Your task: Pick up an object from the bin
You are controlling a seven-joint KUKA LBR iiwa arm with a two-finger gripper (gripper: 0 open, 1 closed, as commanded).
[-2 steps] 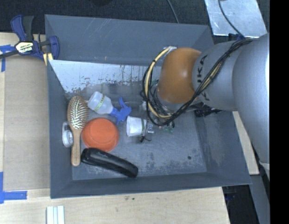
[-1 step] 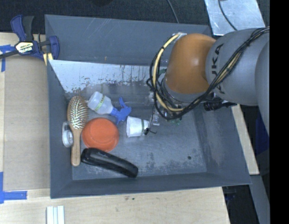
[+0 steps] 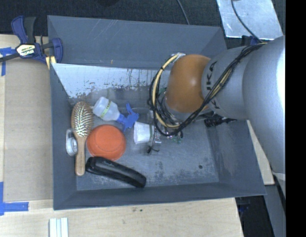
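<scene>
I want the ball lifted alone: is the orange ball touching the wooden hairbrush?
Touching. The camera view shows the orange ball resting against the handle of the wooden hairbrush, with no gap between them.

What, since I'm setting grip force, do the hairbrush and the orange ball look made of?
The hairbrush is probably wood: pale tan, matte handle and oval head set with bristles. The orange ball is likely rubber or foam: a dull, even surface with no shine; which one cannot be told.

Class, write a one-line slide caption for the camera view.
Tool beside a small white block in the grey bin, right of an orange ball.
</scene>
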